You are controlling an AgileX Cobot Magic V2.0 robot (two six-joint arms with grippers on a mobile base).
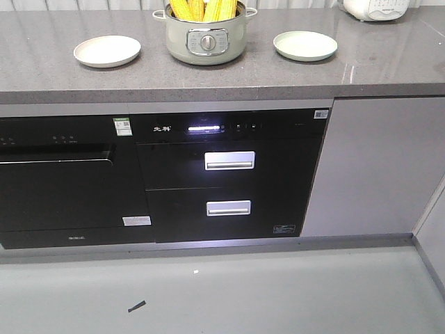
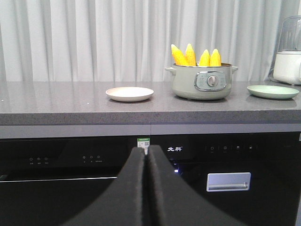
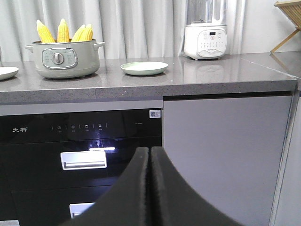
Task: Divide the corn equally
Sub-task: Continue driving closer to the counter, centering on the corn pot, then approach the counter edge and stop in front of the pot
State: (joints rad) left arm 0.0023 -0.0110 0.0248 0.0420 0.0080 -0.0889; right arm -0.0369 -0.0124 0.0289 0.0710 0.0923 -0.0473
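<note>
Beside the pot [image 1: 204, 42] on grey countertop [image 1: 389, 62] — cream plate [image 1: 107, 51], green plate [image 1: 305, 45] flanking; corn [image 1: 201, 10] upright inside, curtain [image 2: 94, 37] behind; left gripper [image 2: 146, 155], right gripper [image 3: 150, 153] clenched

Counter [image 1: 389, 69]: pot [image 1: 205, 43], cream plate [image 1: 107, 51], green plate [image 1: 305, 45]

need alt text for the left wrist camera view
Corn cobs stand upright in a grey-green pot on a grey counter, a cream plate to its left and a green plate to its right. The shut left end effector fills the foreground, in front of black appliances.
</note>
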